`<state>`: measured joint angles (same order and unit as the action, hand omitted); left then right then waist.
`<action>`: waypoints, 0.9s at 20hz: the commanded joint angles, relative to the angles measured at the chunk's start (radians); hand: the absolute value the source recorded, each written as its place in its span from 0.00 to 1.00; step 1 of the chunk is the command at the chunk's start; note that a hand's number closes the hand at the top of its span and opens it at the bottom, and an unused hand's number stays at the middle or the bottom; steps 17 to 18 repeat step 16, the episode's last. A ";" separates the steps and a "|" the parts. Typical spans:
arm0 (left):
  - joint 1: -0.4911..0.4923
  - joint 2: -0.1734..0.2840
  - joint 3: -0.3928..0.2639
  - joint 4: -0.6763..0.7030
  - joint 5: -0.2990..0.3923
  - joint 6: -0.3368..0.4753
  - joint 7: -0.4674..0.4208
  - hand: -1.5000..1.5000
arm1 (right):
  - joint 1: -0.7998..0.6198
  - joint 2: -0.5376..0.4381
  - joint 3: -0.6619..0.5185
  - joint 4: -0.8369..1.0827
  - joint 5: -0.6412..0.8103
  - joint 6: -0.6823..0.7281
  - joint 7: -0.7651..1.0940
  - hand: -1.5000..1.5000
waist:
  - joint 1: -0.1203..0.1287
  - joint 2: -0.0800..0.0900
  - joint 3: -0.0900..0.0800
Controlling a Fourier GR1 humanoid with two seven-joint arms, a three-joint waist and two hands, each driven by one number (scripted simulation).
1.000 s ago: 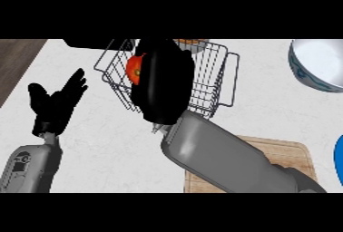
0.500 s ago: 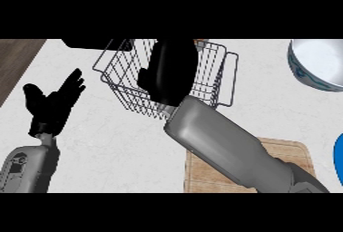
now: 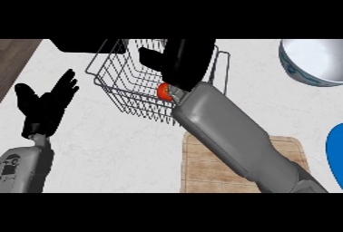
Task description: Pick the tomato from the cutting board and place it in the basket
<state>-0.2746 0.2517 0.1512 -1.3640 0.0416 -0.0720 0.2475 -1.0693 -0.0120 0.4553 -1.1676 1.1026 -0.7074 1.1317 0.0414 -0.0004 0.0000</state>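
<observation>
The pale speckled surface (image 3: 120, 149) fills most of the head view, and the wire basket (image 3: 117, 88) standing on it serves as the landmark for everything else. The largest thing in view is the right forearm, a grey shaft that rises from the lower right, crosses the wooden cutting board (image 3: 201, 167) lying just below the basket, and ends over the basket's near right corner. Its black right hand (image 3: 188, 61) reaches into the basket from that corner, fingers pointing toward the basket's far side, with the thumb sticking out toward the basket's left; whether those fingers are curled or straight cannot be told, since the back of the hand hides them. The left forearm comes up from the lower left corner, well apart from the basket on its left side, and its left hand (image 3: 47, 104) stands upright there with fingers spread and straight, holding nothing. To the right of the basket, beyond the right arm, a white bowl with a blue rim (image 3: 315, 63) sits near the upper edge, and a blue plate (image 3: 335, 145) shows only partly at the right edge, lower than the basket. The tomato (image 3: 163, 90) lies inside the basket near its front wall, a small red shape peeking out just beside the right wrist, which covers part of it.
</observation>
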 commanded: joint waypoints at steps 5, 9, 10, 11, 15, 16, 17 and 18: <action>0.040 0.010 0.026 -0.018 0.005 0.018 0.020 0.50 | 0.171 0.012 -0.110 -0.245 0.049 -0.184 0.186 0.00 | -0.057 -0.019 0.002; 0.061 0.027 0.052 -0.019 0.019 0.006 -0.006 0.50 | 0.392 0.012 -0.052 -0.485 0.011 -0.095 0.141 0.00 | -0.074 -0.017 0.001; 0.079 0.001 0.039 -0.020 0.018 0.012 -0.015 0.50 | 0.449 0.012 -0.065 -0.543 -0.001 -0.052 0.124 0.00 | -0.084 -0.018 0.001; 0.073 0.028 0.054 -0.029 0.021 0.005 -0.004 0.50 | 0.494 -0.003 -0.056 -0.607 -0.044 0.021 0.098 0.00 | -0.082 -0.016 0.001; 0.129 0.018 0.054 -0.045 0.017 0.002 -0.049 0.50 | 0.692 -0.091 -0.007 -0.882 -0.100 0.102 0.085 0.00 | -0.075 -0.014 0.001; 0.076 0.018 0.048 -0.040 0.025 0.002 -0.005 0.50 | 0.744 -0.117 0.012 -0.935 -0.113 0.123 0.080 0.00 | -0.079 -0.012 0.001; 0.076 0.018 0.048 -0.040 0.025 0.002 -0.005 0.50 | 0.744 -0.117 0.012 -0.935 -0.113 0.123 0.080 0.00 | -0.079 -0.012 0.001; 0.076 0.018 0.048 -0.040 0.025 0.002 -0.005 0.50 | 0.744 -0.117 0.012 -0.935 -0.113 0.123 0.080 0.00 | -0.079 -0.012 0.001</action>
